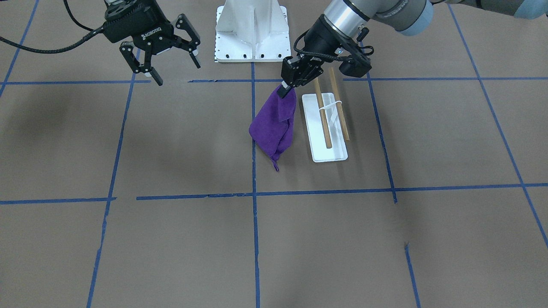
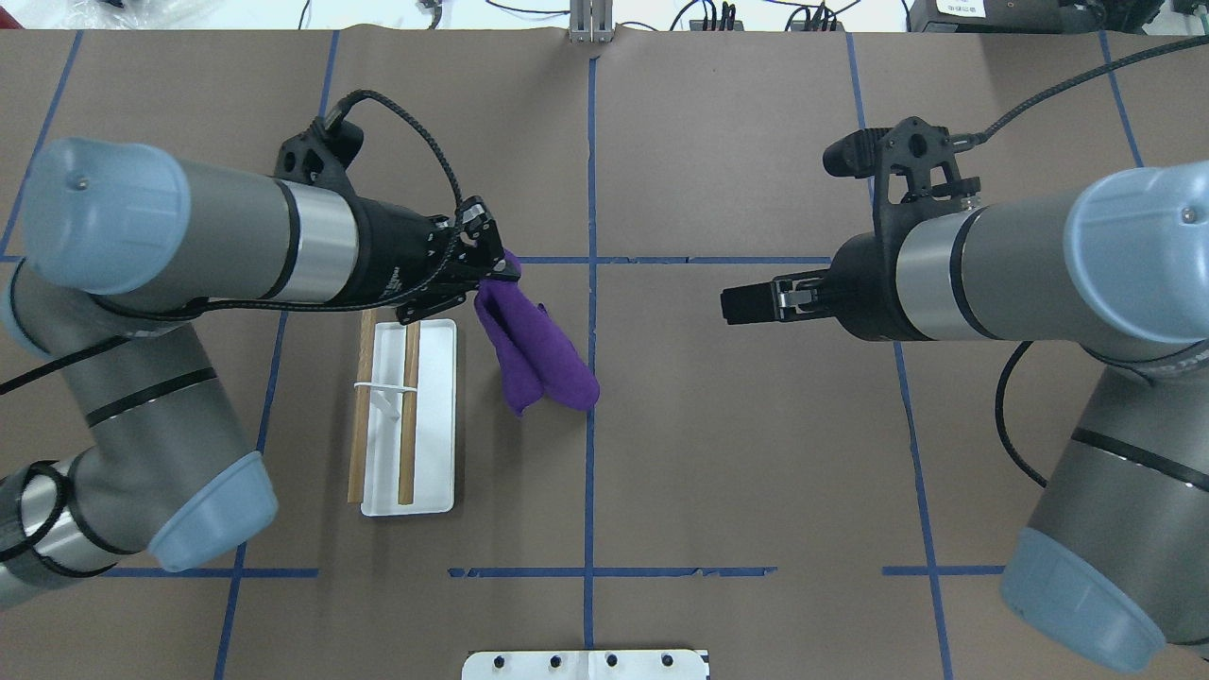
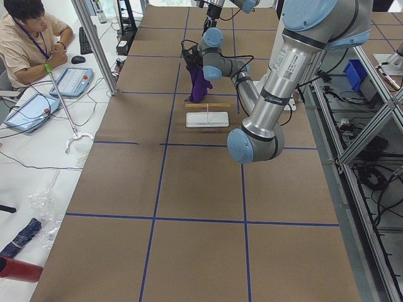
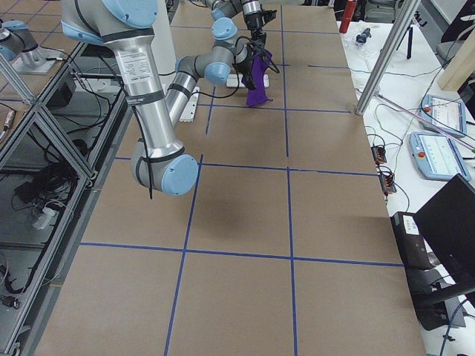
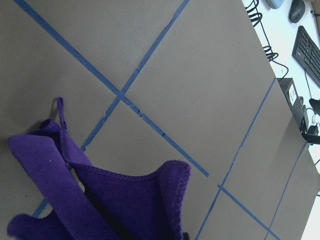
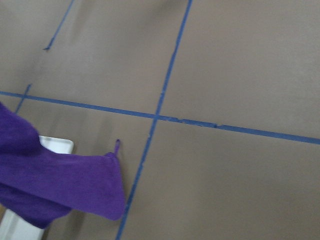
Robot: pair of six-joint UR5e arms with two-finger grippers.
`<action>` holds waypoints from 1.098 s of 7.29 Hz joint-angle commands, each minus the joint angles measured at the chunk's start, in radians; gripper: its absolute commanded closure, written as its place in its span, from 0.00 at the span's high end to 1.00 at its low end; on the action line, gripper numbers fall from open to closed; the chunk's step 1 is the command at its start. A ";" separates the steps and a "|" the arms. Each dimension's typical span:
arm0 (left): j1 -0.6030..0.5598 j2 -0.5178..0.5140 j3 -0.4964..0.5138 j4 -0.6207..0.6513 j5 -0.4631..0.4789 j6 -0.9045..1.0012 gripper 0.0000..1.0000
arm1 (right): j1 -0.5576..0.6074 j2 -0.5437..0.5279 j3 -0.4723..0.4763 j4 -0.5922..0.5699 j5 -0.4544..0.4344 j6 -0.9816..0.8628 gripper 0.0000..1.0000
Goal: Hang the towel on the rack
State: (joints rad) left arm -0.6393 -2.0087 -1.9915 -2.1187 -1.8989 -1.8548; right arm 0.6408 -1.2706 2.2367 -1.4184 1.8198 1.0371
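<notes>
My left gripper is shut on the top corner of a purple towel. It holds the towel up so it hangs folded, just beside the rack on the side toward the table's middle. The rack has two wooden rods and a thin white upright on a white base. From overhead the left gripper is above the towel, right of the rack. My right gripper is open, empty and raised, far from the towel. The towel fills the bottom of the left wrist view and shows in the right wrist view.
The robot's white mount stands at the near-robot edge of the table. Blue tape lines cross the brown table. In the exterior left view an operator sits at a side desk beyond the table's edge.
</notes>
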 commanded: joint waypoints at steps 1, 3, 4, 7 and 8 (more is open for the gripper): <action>-0.010 0.214 -0.076 -0.024 -0.040 0.331 0.00 | 0.121 -0.102 -0.053 -0.034 0.106 -0.171 1.00; -0.017 0.405 -0.058 -0.134 -0.055 0.675 0.00 | 0.262 -0.191 -0.103 -0.037 0.191 -0.413 1.00; -0.037 0.439 -0.017 -0.183 -0.057 0.754 0.00 | 0.349 -0.238 -0.111 -0.037 0.279 -0.522 1.00; -0.046 0.441 0.091 -0.288 -0.060 0.808 0.00 | 0.505 -0.286 -0.227 -0.036 0.380 -0.796 1.00; -0.049 0.441 0.091 -0.285 -0.061 0.812 0.17 | 0.525 -0.289 -0.248 -0.037 0.391 -0.810 1.00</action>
State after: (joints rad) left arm -0.6842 -1.5686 -1.9128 -2.3942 -1.9591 -1.0611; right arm 1.1287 -1.5543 2.0244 -1.4545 2.1914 0.2768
